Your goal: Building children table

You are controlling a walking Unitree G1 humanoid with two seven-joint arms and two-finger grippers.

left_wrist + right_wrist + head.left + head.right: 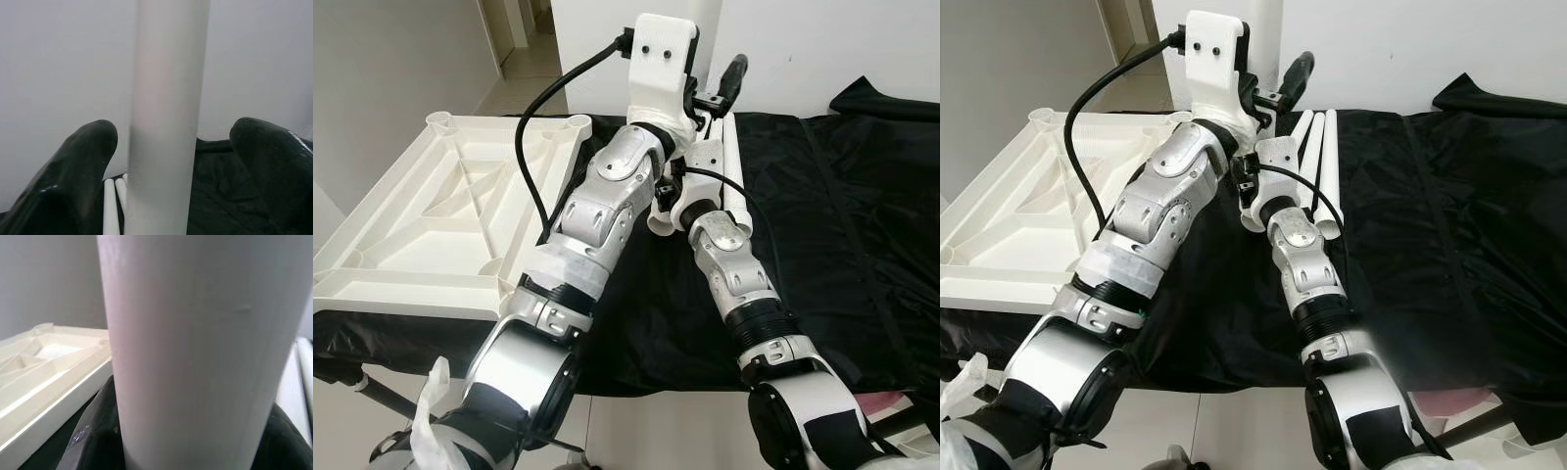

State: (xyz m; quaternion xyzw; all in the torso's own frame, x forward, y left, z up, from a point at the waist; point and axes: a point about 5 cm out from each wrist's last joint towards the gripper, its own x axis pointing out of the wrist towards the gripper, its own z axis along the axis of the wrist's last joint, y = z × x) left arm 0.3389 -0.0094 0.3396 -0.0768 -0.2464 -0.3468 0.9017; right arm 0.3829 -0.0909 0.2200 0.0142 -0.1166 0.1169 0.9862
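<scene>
No brand, label or writing could be read on any part. The tabletop was a cream-white plastic slab lying upside down on the black cloth, its ribbed underside and round corner sockets facing up, at the robot's left. Just beside its right edge lay three white table legs, smooth plain tubes, side by side on the cloth. A fourth white leg stood upright between the fingers of the left gripper, which were apart on either side of it with a gap showing on each side, so they were not clamped. The right gripper sat low against the same kind of white tube, with its dark fingers around the tube's base; whether they pressed on it I could not tell. Both silver arms reached forward over the cloth, crossing close together near the lying legs.
</scene>
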